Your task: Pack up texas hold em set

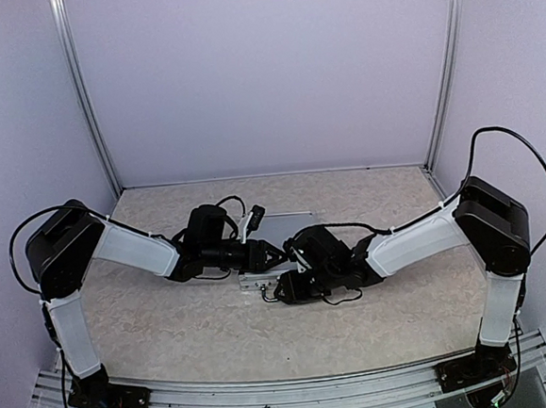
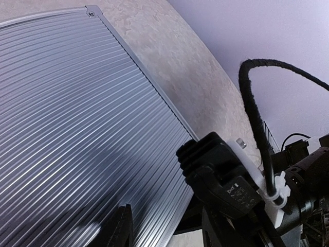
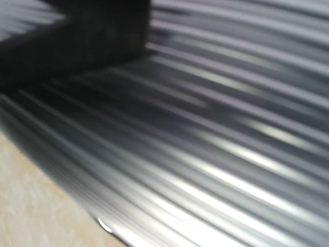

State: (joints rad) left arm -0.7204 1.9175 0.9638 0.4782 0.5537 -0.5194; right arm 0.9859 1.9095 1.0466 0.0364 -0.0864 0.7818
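Arms converging on the aluminium case (image 1: 292, 223) at the middle of the table (image 1: 168, 316).
At mid-frame in the top view, the left gripper (image 1: 275, 253) and the right gripper (image 1: 291, 284) are positioned close together over the case. Its ribbed lid (image 2: 77, 128) is seen filling the left of the left wrist view and, blurred, most of the right wrist view. Either pincer is parted about halfway; whether anything is held cannot be told.
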